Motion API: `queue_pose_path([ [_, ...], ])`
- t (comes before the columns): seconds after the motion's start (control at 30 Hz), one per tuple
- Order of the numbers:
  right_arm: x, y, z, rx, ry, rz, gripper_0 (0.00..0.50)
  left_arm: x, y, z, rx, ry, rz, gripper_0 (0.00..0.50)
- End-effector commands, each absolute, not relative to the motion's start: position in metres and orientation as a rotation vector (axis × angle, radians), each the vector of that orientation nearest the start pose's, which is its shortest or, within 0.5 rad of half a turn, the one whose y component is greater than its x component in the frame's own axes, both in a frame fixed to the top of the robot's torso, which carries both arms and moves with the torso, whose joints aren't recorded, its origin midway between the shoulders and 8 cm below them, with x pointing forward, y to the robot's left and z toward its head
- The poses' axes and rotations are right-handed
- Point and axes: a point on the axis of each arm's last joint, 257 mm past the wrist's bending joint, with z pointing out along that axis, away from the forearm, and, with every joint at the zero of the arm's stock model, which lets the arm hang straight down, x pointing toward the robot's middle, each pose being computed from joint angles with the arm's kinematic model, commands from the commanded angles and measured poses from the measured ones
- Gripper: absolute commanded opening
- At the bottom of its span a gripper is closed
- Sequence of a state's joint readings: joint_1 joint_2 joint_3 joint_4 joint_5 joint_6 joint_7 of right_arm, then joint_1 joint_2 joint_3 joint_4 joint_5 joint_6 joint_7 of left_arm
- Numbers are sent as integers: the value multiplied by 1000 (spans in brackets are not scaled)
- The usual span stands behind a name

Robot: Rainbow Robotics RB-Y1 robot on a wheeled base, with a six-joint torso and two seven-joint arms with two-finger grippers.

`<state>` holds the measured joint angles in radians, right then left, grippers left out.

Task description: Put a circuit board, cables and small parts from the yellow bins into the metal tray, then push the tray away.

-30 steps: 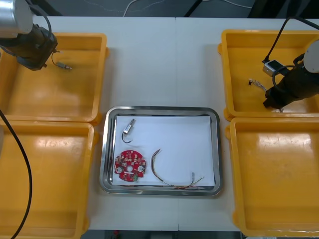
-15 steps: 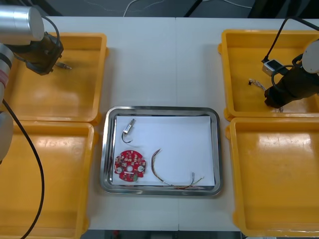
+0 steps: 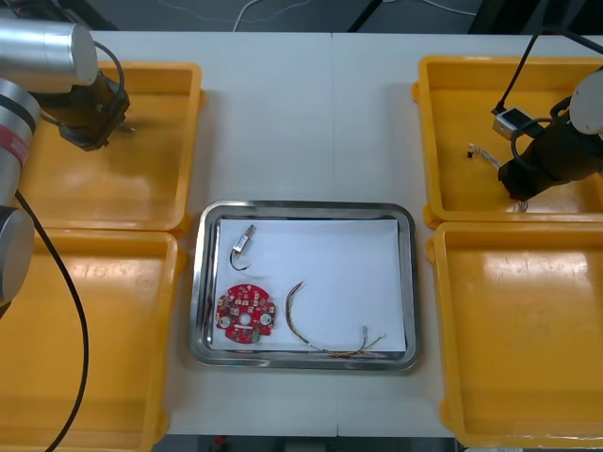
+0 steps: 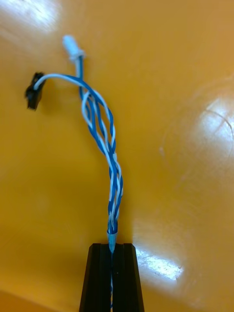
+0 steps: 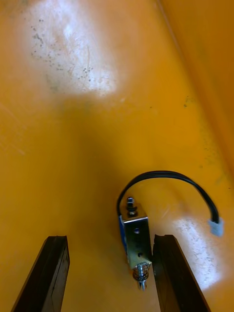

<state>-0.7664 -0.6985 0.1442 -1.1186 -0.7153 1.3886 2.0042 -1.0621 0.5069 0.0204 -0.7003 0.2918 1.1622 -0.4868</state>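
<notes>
Tightly twisted cable (image 4: 115, 168), right claw (image 4: 111, 249), glossy bin (image 4: 185, 63)

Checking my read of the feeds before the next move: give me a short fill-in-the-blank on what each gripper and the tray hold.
The right gripper is shut on a twisted ____ and white cable.
The left gripper is ____ around a small metal part.
The metal tray holds one round ____ circuit board.
Missing: blue; open; red.

Light table (image 3: 301, 113); dark floor (image 3: 170, 14) beyond far edge; pale cord (image 3: 243, 14) on it.
</notes>
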Motion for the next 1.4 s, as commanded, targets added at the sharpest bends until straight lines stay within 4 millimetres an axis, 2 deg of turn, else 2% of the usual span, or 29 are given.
queue_pose_path([
  [0.03, 582, -352, -167, -806, 2488, -214, 0, 675, 345, -150, -1307, 2088, -272, 500],
  [0.33, 559, -347, -124, -842, 2480, -169, 0, 674, 342, -153, -1305, 2101, -265, 500],
  [0.4, 553, -344, -117, -859, 2479, -164, 0, 674, 341, -154, -1304, 2106, -263, 389],
  [0.47, 546, -340, -109, -884, 2475, -163, 0, 674, 340, -154, -1298, 2108, -265, 176],
  [0.5, 542, -338, -105, -896, 2474, -161, 0, 674, 340, -153, -1298, 2108, -266, 127],
  [0.6, 532, -331, -94, -940, 2465, -164, 0, 674, 338, -155, -1293, 2112, -266, 129],
  [0.7, 519, -322, -84, -997, 2451, -177, 0, 674, 338, -155, -1291, 2113, -265, 237],
  [0.8, 509, -306, -73, -1070, 2406, -198, 0, 674, 338, -156, -1284, 2120, -255, 250],
  [0.87, 509, -292, -64, -1108, 2352, -208, 0, 674, 338, -157, -1279, 2121, -247, 184],
  [0.93, 507, -276, -55, -1147, 2296, -205, 0, 673, 340, -157, -1278, 2121, -243, 86],
  [0.97, 505, -266, -52, -1165, 2270, -190, 0, 673, 339, -158, -1278, 2125, -240, 5],
  [1.2, 487, -210, -56, -1317, 2167, -17, 0, 670, 340, -163, -1276, 2135, -224, 0],
  [1.4, 471, -175, -70, -1484, 2095, -16, 0, 662, 346, -159, -1259, 2167, -164, 0],
])
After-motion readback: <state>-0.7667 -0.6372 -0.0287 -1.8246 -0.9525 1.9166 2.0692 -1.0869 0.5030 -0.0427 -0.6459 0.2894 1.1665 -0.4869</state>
